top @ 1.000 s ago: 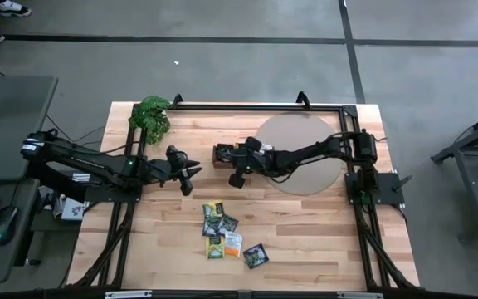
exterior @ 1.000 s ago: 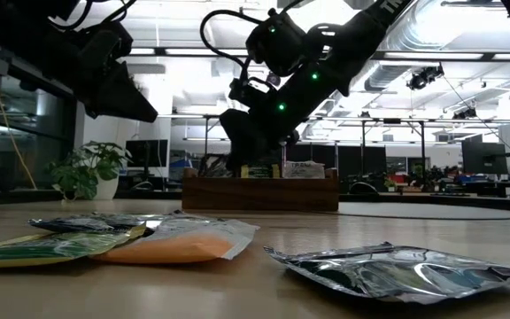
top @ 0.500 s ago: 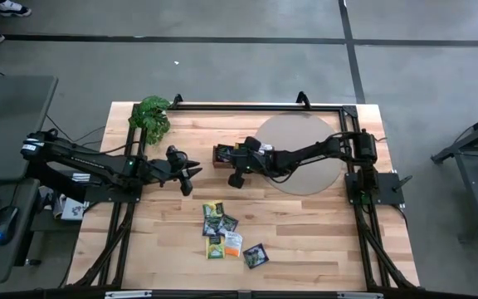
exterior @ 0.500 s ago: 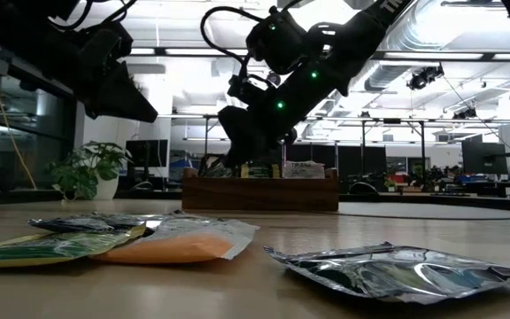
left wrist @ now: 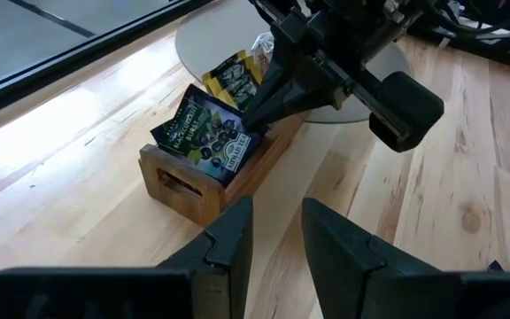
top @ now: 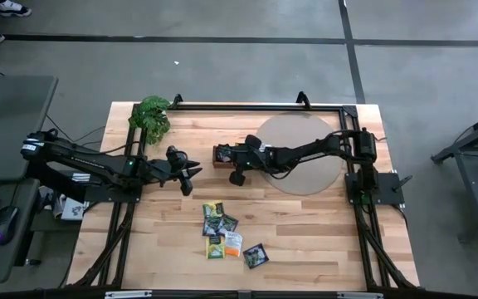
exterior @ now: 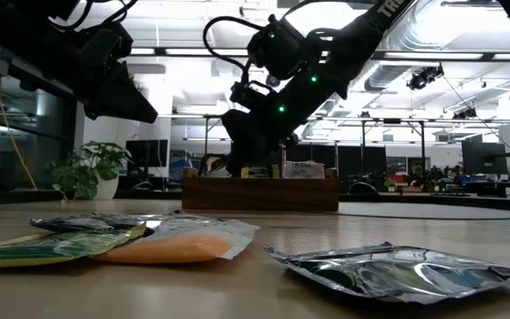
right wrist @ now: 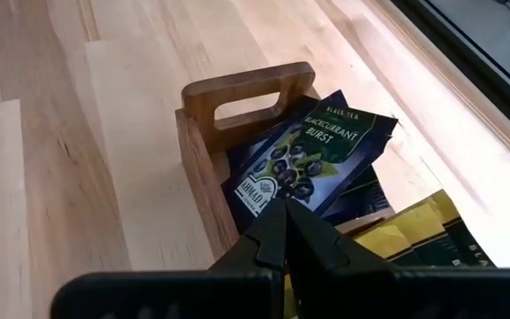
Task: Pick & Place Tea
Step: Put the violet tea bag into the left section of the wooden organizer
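Observation:
A brown wooden tray (top: 219, 155) stands mid-table and holds several tea sachets. A dark blue sachet (right wrist: 312, 155) lies tilted in the end compartment, leaning on the tray's end wall (right wrist: 237, 97). My right gripper (right wrist: 283, 213) is shut, slanting down from the table's right with its tips at that sachet. My left gripper (top: 194, 173) hovers open to the left of the tray, nothing between its fingers (left wrist: 228, 239). More sachets (top: 222, 232) lie flat on the table toward the near edge. My right gripper's shut fingertips (left wrist: 248, 118) meet the dark blue sachet at its lower corner (right wrist: 264, 199), coming slanting down from the table's right. The tips cover the spot, so I cannot tell whether they pinch the corner or only press on it. The sachet rests tilted on the tray's end wall.
A leafy green plant (top: 152, 116) stands at the far left corner. A round grey mat (top: 314, 141) lies under my right arm. A silver sachet (exterior: 397, 270) and an orange one (exterior: 180, 244) lie close to the low camera. A black frame (top: 256, 106) borders the table.

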